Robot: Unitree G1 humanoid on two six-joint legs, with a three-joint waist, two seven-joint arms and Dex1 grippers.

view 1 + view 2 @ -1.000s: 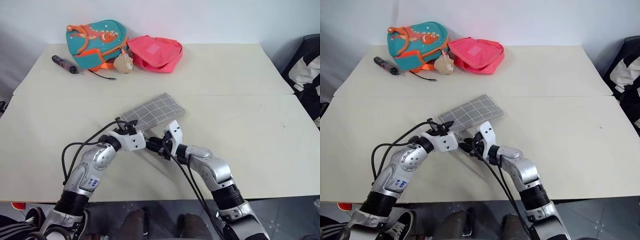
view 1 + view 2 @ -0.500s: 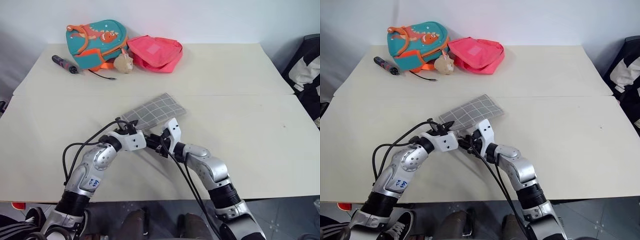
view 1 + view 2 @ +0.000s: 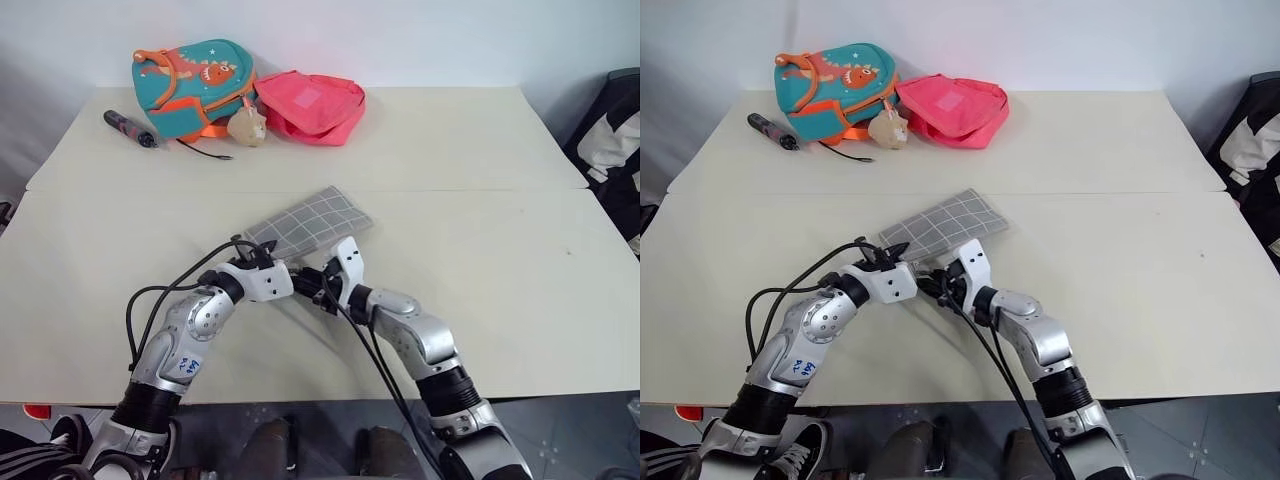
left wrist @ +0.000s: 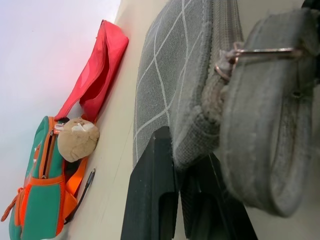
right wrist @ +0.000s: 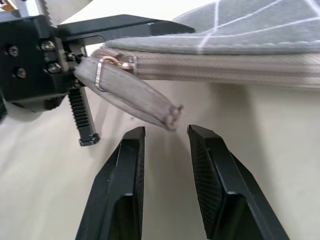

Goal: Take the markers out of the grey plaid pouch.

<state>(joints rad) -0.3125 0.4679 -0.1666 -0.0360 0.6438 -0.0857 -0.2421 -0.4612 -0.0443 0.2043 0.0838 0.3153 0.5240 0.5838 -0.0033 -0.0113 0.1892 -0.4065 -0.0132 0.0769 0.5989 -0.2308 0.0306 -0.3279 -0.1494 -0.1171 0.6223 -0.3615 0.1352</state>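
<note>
The pouch (image 3: 309, 222) was held with its near edge up off the table (image 3: 480, 250), well in front of the backpack (image 3: 190, 85) and the pink bag (image 3: 310, 105), which sat side by side at the far edge. A dark stick (image 3: 130, 128) lay just beside the backpack, on the side away from the pink bag. The left gripper (image 4: 172, 200) was clamped on the pouch's near corner, jaws pressed together on the fabric beside the zip end. A grey strap (image 5: 127, 97) hung from the metal ring (image 5: 102, 72) there. The right gripper (image 5: 165, 155) sat just short of the strap's free end, jaws apart and empty. The pouch's zip looked closed.
</note>
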